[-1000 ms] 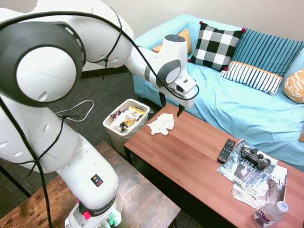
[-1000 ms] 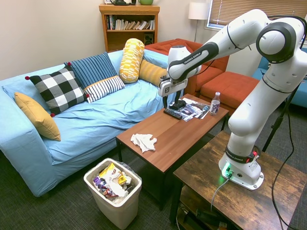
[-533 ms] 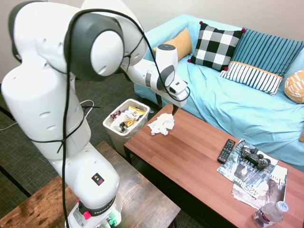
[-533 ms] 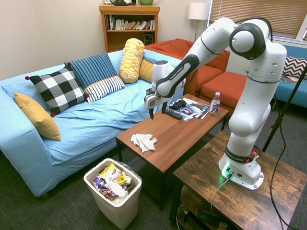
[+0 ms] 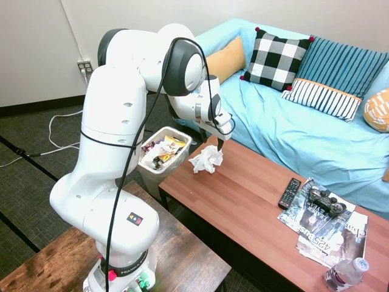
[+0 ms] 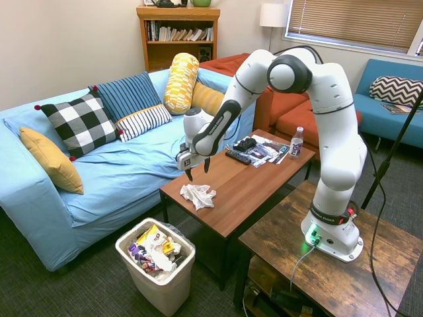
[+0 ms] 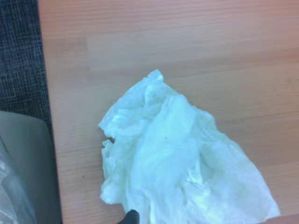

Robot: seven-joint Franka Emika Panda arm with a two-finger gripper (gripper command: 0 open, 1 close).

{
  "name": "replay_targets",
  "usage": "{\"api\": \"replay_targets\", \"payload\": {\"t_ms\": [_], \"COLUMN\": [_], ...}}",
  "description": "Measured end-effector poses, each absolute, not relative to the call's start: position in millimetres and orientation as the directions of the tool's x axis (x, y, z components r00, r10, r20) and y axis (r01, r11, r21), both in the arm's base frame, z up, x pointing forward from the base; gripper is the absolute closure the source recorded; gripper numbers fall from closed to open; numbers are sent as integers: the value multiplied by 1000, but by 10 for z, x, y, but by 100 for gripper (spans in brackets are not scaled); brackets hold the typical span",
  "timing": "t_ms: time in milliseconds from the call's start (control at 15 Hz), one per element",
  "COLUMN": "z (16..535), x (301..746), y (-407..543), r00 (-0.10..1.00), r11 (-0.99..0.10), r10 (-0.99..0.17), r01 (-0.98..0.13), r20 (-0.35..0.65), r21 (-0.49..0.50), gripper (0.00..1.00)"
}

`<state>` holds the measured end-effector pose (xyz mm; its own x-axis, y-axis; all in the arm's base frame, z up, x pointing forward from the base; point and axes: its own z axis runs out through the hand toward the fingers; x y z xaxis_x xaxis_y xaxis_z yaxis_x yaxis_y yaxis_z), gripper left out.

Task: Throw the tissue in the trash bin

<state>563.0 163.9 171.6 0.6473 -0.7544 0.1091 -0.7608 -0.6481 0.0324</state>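
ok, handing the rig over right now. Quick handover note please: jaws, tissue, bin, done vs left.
Gripper: jaws open, empty, hanging just above the tissue, not touching it.
Tissue: crumpled on the coffee table, near the end closest to the trash bin.
Trash bin: on the floor beside that table end, already partly full of rubbish.
Done: arm positioned over the tissue.
Left: lower, close on the tissue, lift, carry over the bin, release.
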Motion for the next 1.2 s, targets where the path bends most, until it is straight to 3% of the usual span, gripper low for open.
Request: {"api": "replay_targets", "payload": {"t_ms": [267, 333, 1200], "z": [1260, 1182, 1105], "x": [5706, 5721, 5789], "y": [1781, 1787, 1838], "r00": [659, 658, 649], "r11": [-654, -653, -645], "r10": [-745, -746, -754], "r01": [-752, -753, -761], "r20": [109, 107, 101], "r21": [76, 82, 77], "gripper": [0, 100, 100]}}
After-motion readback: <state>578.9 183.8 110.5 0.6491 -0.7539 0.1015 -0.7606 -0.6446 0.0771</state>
